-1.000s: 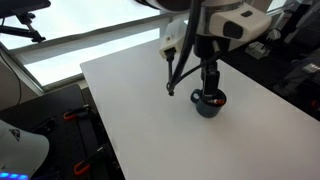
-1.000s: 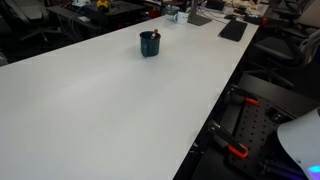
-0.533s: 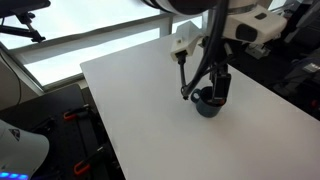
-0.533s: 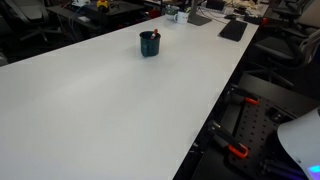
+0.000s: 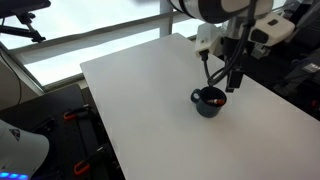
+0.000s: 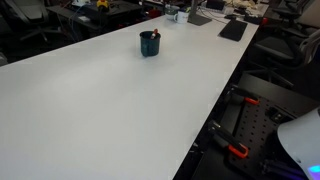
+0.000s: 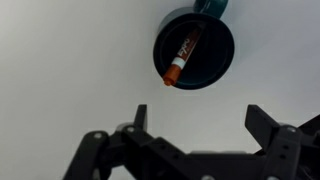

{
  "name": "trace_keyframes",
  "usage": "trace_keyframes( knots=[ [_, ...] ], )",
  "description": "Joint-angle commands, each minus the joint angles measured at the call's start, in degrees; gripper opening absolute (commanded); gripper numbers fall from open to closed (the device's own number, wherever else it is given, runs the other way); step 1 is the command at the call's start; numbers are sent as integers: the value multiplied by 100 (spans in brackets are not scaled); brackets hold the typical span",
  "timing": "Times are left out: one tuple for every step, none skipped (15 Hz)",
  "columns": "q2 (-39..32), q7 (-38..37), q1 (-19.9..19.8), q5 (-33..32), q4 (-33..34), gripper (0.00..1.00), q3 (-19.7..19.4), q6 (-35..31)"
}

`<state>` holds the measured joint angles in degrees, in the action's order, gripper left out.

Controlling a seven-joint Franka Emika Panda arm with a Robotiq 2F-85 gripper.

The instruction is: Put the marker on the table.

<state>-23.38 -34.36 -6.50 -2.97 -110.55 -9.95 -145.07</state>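
The marker (image 7: 181, 58), dark with an orange-red cap, leans inside the dark blue mug (image 7: 216, 72) on the white table (image 7: 70, 70). Its tip shows above the mug's rim in an exterior view (image 6: 154, 34). The mug also shows in both exterior views (image 5: 208, 102) (image 6: 149, 44). My gripper (image 7: 198, 118) is open and empty, hovering above the table beside the mug. In an exterior view the gripper (image 5: 234, 78) hangs just above and behind the mug.
The table (image 5: 140, 90) has its edges near black equipment with red clamps (image 6: 240, 150). A keyboard and desk clutter (image 6: 232, 30) lie at the far end of the table.
My arm has swung sideways across the table, from over the mug's one side to a spot above and past it. The mug and marker have not moved.
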Motion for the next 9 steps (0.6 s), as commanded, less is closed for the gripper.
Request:
trace_keyframes(
  knots=[
    [-476,70,96,537,640,100,63,386],
    [-598,154,58,723,758,100,123,519],
    [-711,194,36,876,871,100,149,653],
    [-803,233,6,1021,955,99,174,798],
    [-881,264,-22,1140,1024,95,185,918],
    [-954,276,-27,1225,1086,91,165,1006],
    [-1019,263,-34,1281,1134,86,134,1073],
    [-1079,242,-46,1324,1185,79,114,1120],
    [-1138,229,-65,1354,1240,84,97,1177]
  ],
)
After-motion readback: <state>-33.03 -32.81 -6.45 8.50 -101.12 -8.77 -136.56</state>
